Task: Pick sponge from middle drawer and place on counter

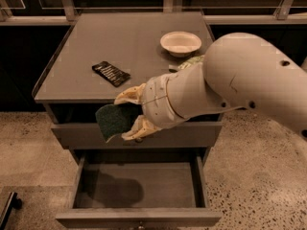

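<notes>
My gripper is shut on the sponge, a dark green pad with a thin yellowish edge. It holds the sponge in the air in front of the cabinet, just below the front edge of the counter and above the open middle drawer. The drawer is pulled out and its grey floor is bare. My white arm crosses in from the right and hides part of the counter's right side.
A black snack bar wrapper lies on the counter's left middle. A white bowl stands at the back right, with a green snack bag partly hidden behind my arm. The closed upper drawer front sits under the counter.
</notes>
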Controlling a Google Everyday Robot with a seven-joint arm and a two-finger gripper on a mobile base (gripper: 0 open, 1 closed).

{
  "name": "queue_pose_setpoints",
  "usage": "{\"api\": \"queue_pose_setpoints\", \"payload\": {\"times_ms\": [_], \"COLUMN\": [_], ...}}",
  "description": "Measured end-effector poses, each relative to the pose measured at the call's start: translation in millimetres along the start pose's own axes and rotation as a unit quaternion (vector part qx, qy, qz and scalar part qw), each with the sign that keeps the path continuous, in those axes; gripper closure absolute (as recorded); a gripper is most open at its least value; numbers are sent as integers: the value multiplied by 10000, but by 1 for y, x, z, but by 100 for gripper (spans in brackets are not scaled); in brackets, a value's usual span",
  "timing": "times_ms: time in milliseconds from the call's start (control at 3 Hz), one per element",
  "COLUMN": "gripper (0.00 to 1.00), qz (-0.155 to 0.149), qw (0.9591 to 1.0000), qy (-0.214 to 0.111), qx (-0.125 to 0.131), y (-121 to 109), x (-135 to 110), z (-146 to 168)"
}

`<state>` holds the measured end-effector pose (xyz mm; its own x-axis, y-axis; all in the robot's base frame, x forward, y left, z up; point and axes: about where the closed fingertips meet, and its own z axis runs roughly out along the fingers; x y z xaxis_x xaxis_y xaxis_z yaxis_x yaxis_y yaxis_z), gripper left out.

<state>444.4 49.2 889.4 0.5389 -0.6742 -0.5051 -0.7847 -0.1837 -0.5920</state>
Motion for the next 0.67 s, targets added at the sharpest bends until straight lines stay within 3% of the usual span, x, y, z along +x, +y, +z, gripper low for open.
{"api": "queue_pose_setpoints", "payload": {"times_ms": [333,667], "gripper": [100,100], "qz": [-126,-239], "qw": [9999,9996], "qy": [38,95], "qx": [-45,-73], "y": [-19,-53], "x": [8,35], "z": [-10,-28]}}
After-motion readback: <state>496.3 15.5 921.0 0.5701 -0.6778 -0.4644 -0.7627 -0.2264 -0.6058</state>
